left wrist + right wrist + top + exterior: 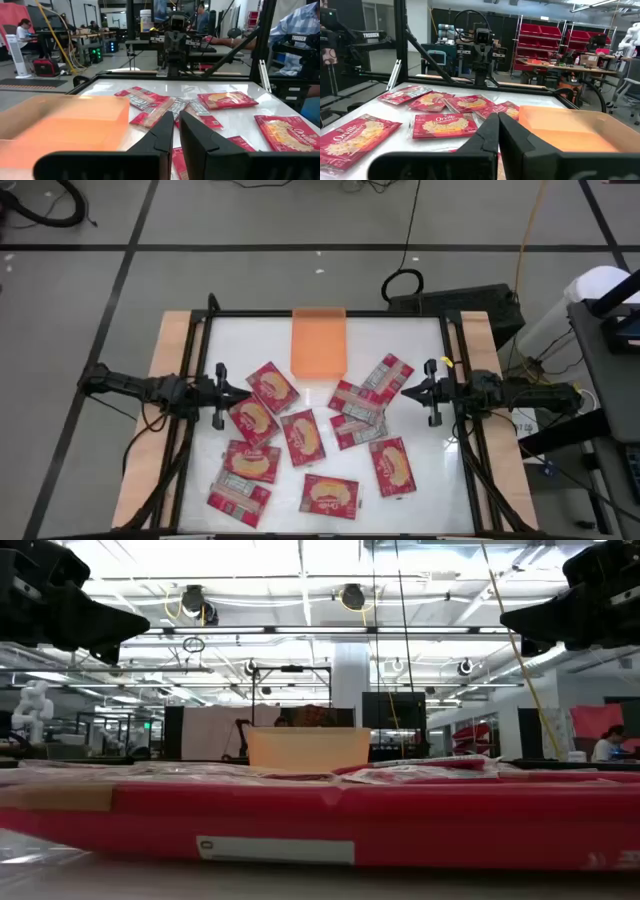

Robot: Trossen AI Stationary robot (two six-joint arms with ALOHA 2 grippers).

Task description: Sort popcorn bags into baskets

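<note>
Several red popcorn bags lie flat and scattered on the white table, some overlapping near the right; a few show greyish-white backs. The orange basket stands at the far edge, centre, and nothing shows inside it. My left gripper is shut and hovers above the bags at the left, fingers level and pointing right. My right gripper is shut and hovers at the right, pointing left. Both stand well above the table in the low view, and neither holds anything.
A black frame borders the table, with wooden strips along both sides. One bag lies right against the near edge. People sit and stand in the room beyond the table.
</note>
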